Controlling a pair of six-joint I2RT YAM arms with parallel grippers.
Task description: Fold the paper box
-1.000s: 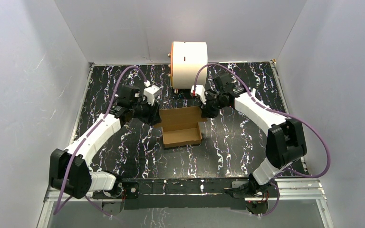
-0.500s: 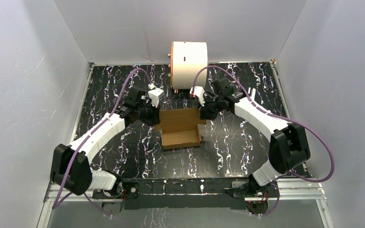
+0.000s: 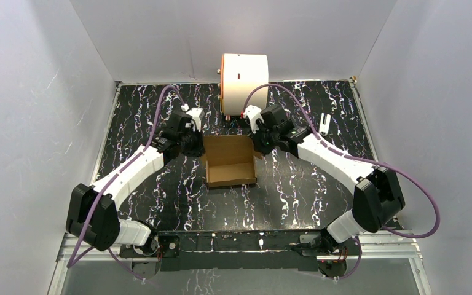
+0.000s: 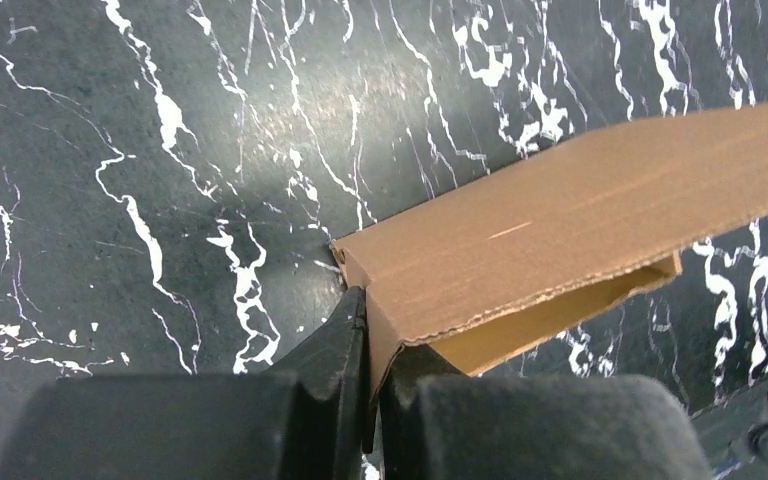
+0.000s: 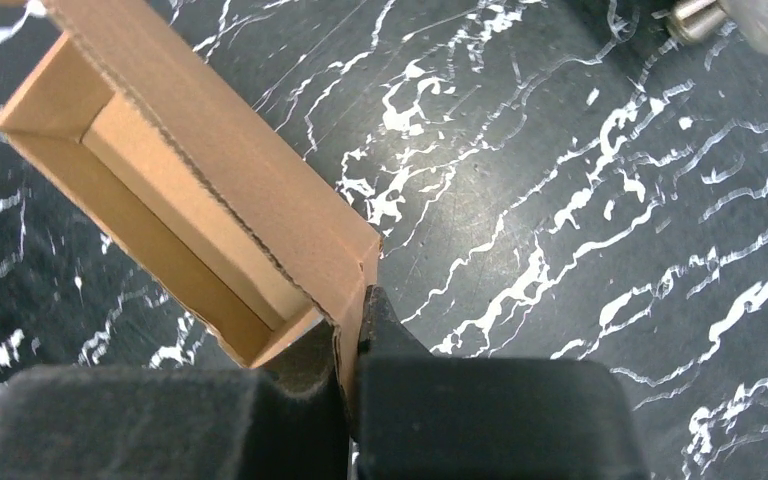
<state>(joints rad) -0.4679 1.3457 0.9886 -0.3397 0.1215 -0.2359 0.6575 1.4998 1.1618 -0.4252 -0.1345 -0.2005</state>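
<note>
The paper box (image 3: 228, 161) is a brown cardboard carton, partly folded into an open tray, lying at the middle of the black marbled table. My left gripper (image 3: 198, 145) is shut on the box's left rear side flap; in the left wrist view its jaws (image 4: 372, 312) pinch the thin cardboard edge of the box (image 4: 560, 230). At the right rear corner, my right gripper (image 3: 259, 145) is shut on the side flap. The right wrist view has the flap clamped in the gripper (image 5: 355, 305), with the box's open inside (image 5: 175, 205) to the left.
A large white cylinder with an orange rim (image 3: 244, 83) stands at the back of the table, just behind both grippers. A small white object (image 3: 324, 123) lies at the back right. Grey walls close in the table on three sides.
Both grippers have closed onto the box's rear side flaps. Both wrists moved slightly, and the box shifted a little left. The small white object came into sight.
</note>
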